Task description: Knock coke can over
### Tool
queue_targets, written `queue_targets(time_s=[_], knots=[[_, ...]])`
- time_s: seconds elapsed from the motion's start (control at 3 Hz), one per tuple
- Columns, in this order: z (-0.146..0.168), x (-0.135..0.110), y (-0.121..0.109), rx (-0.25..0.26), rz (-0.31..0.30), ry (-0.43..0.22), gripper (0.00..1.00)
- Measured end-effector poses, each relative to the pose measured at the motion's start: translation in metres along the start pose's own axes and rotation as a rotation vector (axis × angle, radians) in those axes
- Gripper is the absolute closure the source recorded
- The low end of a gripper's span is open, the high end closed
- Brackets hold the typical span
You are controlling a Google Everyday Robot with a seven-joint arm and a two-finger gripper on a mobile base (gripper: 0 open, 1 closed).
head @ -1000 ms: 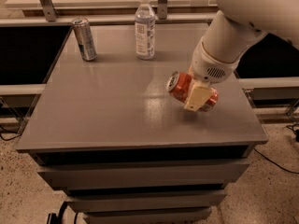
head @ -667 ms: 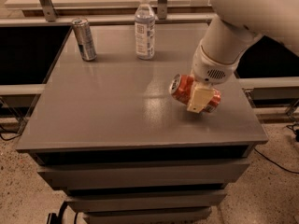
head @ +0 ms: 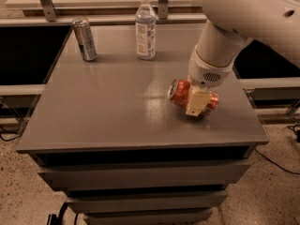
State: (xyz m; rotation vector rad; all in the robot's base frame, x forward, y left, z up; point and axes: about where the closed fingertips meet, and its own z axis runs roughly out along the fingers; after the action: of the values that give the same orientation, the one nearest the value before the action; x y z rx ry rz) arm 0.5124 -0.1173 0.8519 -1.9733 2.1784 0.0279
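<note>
Nearest: bench front edge runs across the lower frame, with drawer fronts stacked under it. Speckled floor shows at lower left.

Mid-frame, right of centre: coke can is on its side on the bench top. Its long axis runs roughly left to right and the silver end points toward frame centre. Red-orange body with white markings shows on both sides of the hand. It sits well in from the front edge and closer to the right edge.

The hand is low over the can's middle, with a cream part lying across the front of the can and touching it or very nearly. The white arm rises from there to the upper right corner. Cannot tell whether the hand is apart, together or clamped on the can, because the far side of it is hidden.

Far, upper left: slim silver can is upright near the back corner. Clear water bottle is upright just right of it. Both are well apart from the coke can.

Progress, as judged: the can is down, so the knock-over looks done. What is left is for the hand to lift away without dragging the can or rolling it toward the right edge. The can appears settled, though a round body on a flat top could roll if nudged.
</note>
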Motion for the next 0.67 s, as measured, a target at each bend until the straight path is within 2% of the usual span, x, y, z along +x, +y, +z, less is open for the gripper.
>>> queue_targets(time_s=[0.33,0.67], knots=[[0.0057,-0.0037,0.0000,-0.019,-0.010,0.008,0.13],[0.0074,-0.0065,-0.0015,-0.025,-0.008,0.002,0.00]])
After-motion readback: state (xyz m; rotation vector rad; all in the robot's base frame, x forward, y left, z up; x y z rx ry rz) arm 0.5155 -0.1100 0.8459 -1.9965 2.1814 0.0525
